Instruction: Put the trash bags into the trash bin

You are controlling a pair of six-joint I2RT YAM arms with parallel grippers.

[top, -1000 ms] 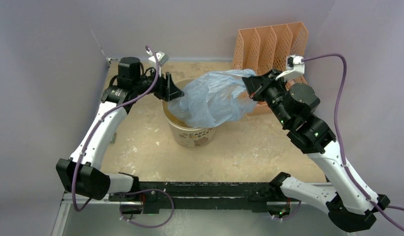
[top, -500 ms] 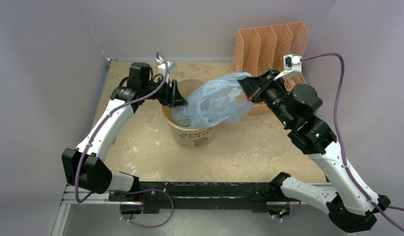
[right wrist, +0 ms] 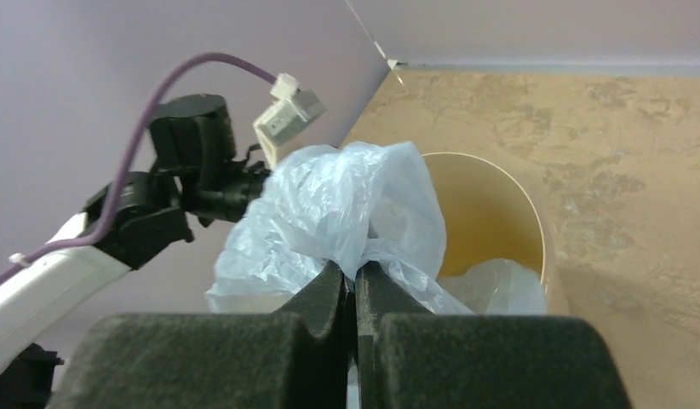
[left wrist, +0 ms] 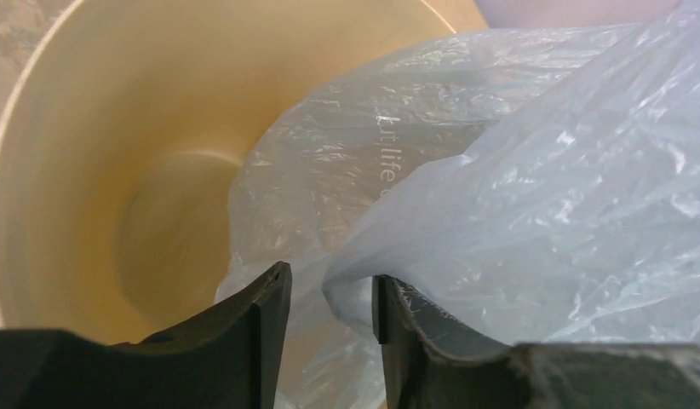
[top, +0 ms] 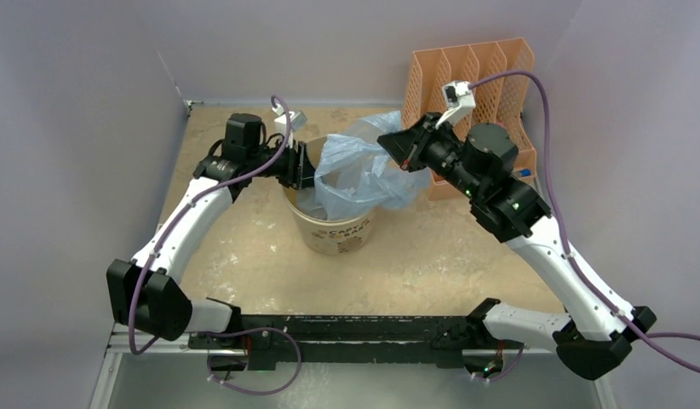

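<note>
2 grippers sit at the trash bin (top: 334,232), a round cream bucket with brown prints on its side, which stands upright on the tan table (top: 432,256) between them. The trash bag (top: 357,175), thin, crinkly and pale blue, is draped across the bin's mouth. Part of it hangs down inside toward the right of the opening, part bulges above the rim, and a bunch spills over the right side of the rim. The right gripper (right wrist: 357,274) reaches in from the right above the rim. Its 2 fingers are pressed together with a twist of the bag's film pinched between them, and the bag rises to a peak just ahead of the fingertips. The left gripper (left wrist: 331,290) is at the left side of the bin's mouth, pointing across the opening. Its jaws stand partly open with a clear gap, and a folded edge of the bag lies in that gap, touching the finger on the right of the left wrist view. Whether the other finger touches the film I cannot tell. In that same view the bin's yellow-cream inner wall and floor show on the left, and faint white lettering shows on the bag. 1 orange mesh file organizer (top: 474,72) stands at the back right of the table, behind the right gripper and apart from the bin.
</note>
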